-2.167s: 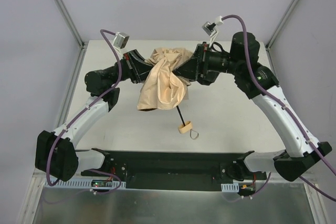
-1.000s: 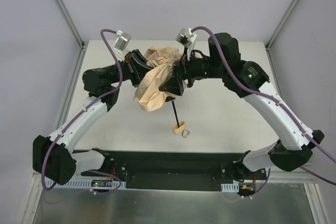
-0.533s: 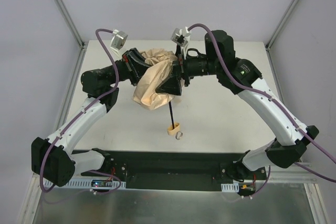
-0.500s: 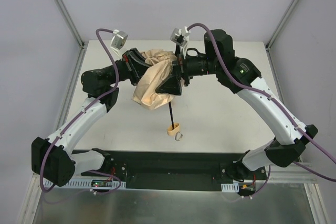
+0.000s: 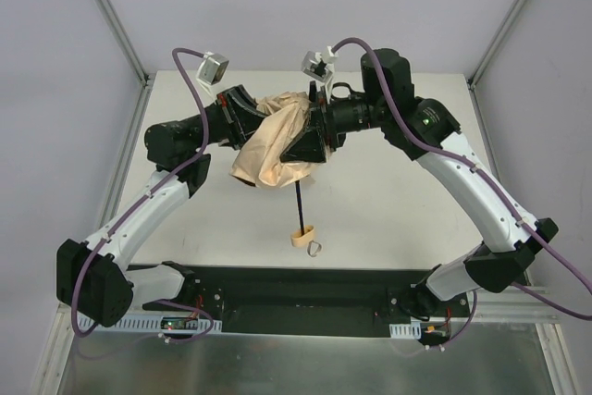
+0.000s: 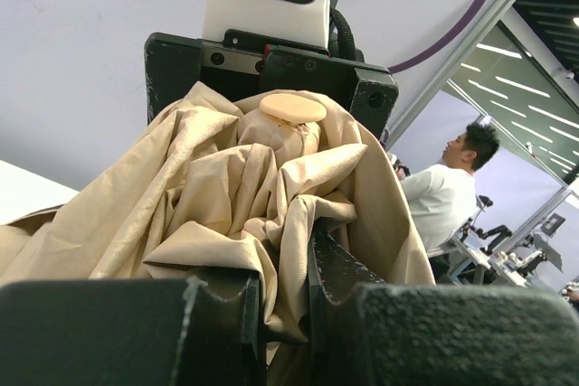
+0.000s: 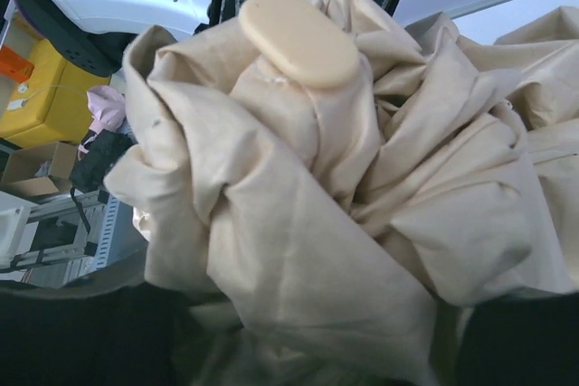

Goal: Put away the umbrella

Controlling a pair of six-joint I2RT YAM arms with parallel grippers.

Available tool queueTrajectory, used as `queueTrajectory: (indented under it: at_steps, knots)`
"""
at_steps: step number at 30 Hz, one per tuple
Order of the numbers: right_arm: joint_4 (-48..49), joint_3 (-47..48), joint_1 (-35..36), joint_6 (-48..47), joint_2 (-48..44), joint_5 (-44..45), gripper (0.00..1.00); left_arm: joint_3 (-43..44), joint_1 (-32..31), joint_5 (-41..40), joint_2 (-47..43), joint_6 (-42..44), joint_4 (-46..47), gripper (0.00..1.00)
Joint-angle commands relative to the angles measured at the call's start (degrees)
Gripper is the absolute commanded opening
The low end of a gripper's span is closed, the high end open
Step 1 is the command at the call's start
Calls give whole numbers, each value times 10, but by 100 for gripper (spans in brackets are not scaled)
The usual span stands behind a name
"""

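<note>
The umbrella's beige canopy [image 5: 270, 142] hangs bunched between my two grippers above the table's middle. Its thin dark shaft [image 5: 300, 203] points down toward me and ends in the pale knob handle [image 5: 302, 235] with a small strap loop. My left gripper [image 5: 246, 123] is shut on a fold of the fabric [image 6: 271, 223], seen pinched between its fingers [image 6: 333, 282]. My right gripper [image 5: 312, 132] presses into the canopy from the right. In the right wrist view the fabric [image 7: 362, 214] fills the middle of the frame and its fingers show at the bottom corners. The canopy's pale top cap [image 7: 298, 40] also shows in the left wrist view [image 6: 292, 108].
The pale tabletop [image 5: 398, 201] lies below the umbrella. A black rail [image 5: 296, 289] with the arm bases runs along the near edge. Metal frame posts [image 5: 111, 16] stand at the back corners.
The right arm has swung left and pushed the canopy into a tighter bunch against the left gripper. The handle has drifted left and toward the near edge.
</note>
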Motion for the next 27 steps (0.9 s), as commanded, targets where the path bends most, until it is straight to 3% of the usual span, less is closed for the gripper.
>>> queueTrajectory:
  at_steps: [1, 3, 4, 8, 12, 15, 17, 20, 27]
  knots:
    - [4, -22, 39, 64, 24, 6, 59, 39, -7, -114, -10, 32, 248, 0]
    - [15, -31, 52, 68, 12, 71, 86, 22, -9, -130, -27, 76, 206, 0]
    - [19, -38, 55, 71, 9, 103, 89, 19, -9, -132, -39, 104, 169, 0]
    - [39, -56, 64, 67, 1, 135, 85, 14, -11, -149, -57, 164, 110, 0]
    - [39, -45, 67, 67, 16, 119, 57, 16, -14, -159, -60, 177, 91, 0]
    - [27, -44, 68, 54, 17, 104, 28, 3, -14, -185, -83, 213, 37, 0]
    - [12, -40, 67, 39, 17, 93, 2, 3, -14, -182, -96, 231, 6, 0]
    - [-12, -44, 64, 14, 2, 97, 0, 14, -13, -160, -102, 242, -39, 0]
    - [-26, -103, 18, 5, -68, 100, 0, 9, 7, -129, -120, 232, -105, 47]
